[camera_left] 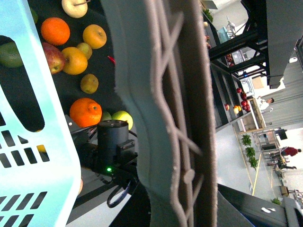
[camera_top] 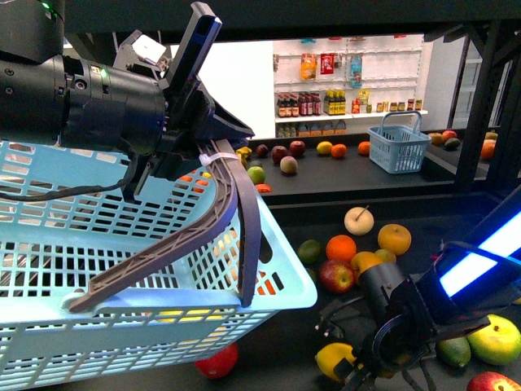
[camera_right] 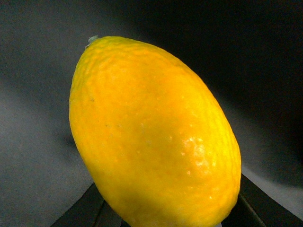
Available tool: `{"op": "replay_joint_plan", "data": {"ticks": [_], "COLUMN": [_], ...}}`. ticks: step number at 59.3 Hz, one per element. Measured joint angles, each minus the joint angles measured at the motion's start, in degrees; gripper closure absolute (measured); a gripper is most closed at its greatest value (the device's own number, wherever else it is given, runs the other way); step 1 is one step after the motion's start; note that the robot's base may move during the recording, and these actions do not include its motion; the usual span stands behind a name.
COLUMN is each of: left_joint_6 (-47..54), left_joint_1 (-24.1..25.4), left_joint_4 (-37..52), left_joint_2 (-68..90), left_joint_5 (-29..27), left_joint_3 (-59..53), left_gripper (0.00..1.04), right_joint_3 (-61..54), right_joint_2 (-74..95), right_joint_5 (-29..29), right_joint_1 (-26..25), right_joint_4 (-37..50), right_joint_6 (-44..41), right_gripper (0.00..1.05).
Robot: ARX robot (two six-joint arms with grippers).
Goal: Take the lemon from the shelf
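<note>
My right gripper (camera_top: 352,368) is shut on the yellow lemon (camera_top: 334,359) low over the dark shelf deck (camera_top: 293,228) at the bottom right of the front view. The lemon (camera_right: 156,137) fills the right wrist view, with dark deck behind it. My left gripper (camera_top: 175,151) is shut on the grey basket handle (camera_top: 220,220) and holds the light blue basket (camera_top: 122,269) up at the left. In the left wrist view the handle (camera_left: 175,123) runs across the middle, with the basket wall (camera_left: 33,142) beside it.
Loose fruit lies on the deck: oranges (camera_top: 341,248), apples (camera_top: 335,275), a pear (camera_top: 493,340), a lime (camera_top: 454,351). A red fruit (camera_top: 218,361) lies under the basket. A second blue basket (camera_top: 398,147) and more fruit stand on the far deck. Black uprights (camera_top: 480,98) rise at right.
</note>
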Motion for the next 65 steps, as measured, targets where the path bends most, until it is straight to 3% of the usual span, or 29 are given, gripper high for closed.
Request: {"op": "replay_joint_plan", "data": {"ticks": [19,38,52,65], "left_joint_6": [0.0,0.0,0.0,-0.02], "left_joint_1": [0.0,0.0,0.0,0.0], "left_joint_4": [0.0,0.0,0.0,0.0], "left_joint_2": [0.0,0.0,0.0,0.0], "left_joint_5": [-0.02,0.0,-0.02,-0.02], "left_joint_3": [0.0,0.0,0.0,0.0], "left_gripper": [0.97,0.97,0.97,0.97], "right_joint_3": [-14.69,-31.28,-36.68,-38.95], "right_joint_2": [-17.27,-35.69,-46.75,-48.5], "right_joint_5": [-4.92,-14.69,-20.15,-21.38], "right_joint_1": [-3.04,-8.07,-5.38,-1.55], "right_joint_4": [12.09,20.5,21.4,20.7], "right_joint_6": [3.02,6.95,9.55,9.53], "right_gripper": [0.6,0.6,0.6,0.61]}}
